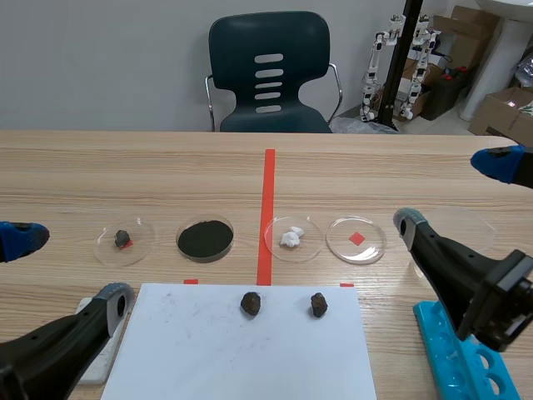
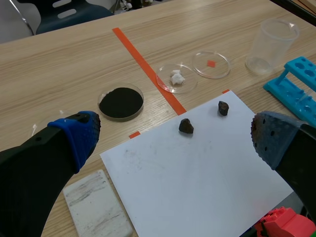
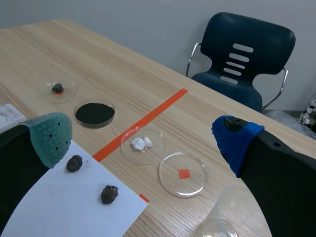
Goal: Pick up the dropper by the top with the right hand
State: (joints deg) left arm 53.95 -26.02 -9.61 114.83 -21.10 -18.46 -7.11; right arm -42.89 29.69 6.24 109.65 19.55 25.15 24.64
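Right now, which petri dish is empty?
The rightmost dish in the scene view: only a tape square shows through it. The others hold a dark stone, black powder, white lumps.

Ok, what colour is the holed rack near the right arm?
Turquoise blue; the rack shows best in the scene view.

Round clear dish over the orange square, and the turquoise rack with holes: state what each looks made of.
Round clear dish: probably thin clear plastic, possibly glass; wood grain and the orange square show through, rim glints. Turquoise rack with holes: likely moulded plastic; opaque, even colour, slight sheen.
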